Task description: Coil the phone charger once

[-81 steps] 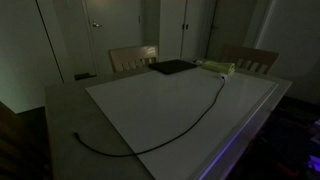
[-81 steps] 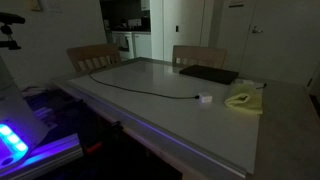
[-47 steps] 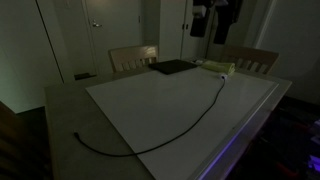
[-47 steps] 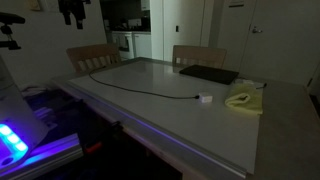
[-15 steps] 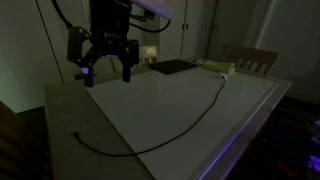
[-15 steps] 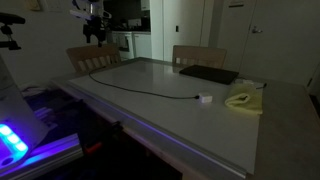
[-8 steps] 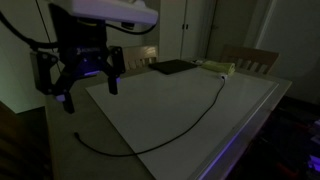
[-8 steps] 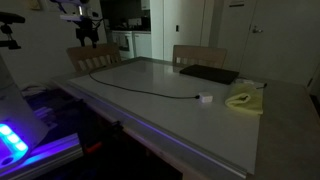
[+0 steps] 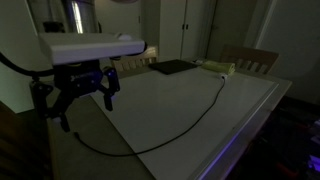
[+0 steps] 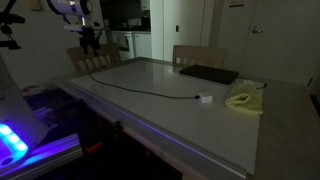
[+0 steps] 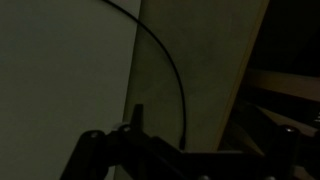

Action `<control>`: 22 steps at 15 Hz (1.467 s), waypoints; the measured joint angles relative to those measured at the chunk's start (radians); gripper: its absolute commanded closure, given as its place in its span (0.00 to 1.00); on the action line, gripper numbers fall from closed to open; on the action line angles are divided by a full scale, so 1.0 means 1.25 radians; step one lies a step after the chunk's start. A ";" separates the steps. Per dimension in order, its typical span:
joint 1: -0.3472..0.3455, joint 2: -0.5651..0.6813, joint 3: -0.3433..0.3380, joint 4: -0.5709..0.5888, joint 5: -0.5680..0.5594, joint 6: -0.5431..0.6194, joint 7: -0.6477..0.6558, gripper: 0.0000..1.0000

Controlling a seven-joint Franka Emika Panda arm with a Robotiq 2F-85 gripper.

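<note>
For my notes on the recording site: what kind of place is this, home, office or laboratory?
Probably a home dining area: a large pale rectangular table has wooden dining chairs at its far side, and a lit kitchen shows in the room behind.

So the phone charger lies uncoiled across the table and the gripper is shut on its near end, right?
Not quite. The phone charger does lie uncoiled across the table, but the gripper is open, jaws spread, above that end and holding nothing, as an exterior view shows.
</note>
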 measured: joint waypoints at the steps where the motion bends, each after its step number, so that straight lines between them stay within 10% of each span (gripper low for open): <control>1: 0.003 0.013 -0.007 0.010 0.000 0.013 0.000 0.00; 22: 0.054 0.138 -0.068 0.093 -0.001 0.097 0.000 0.00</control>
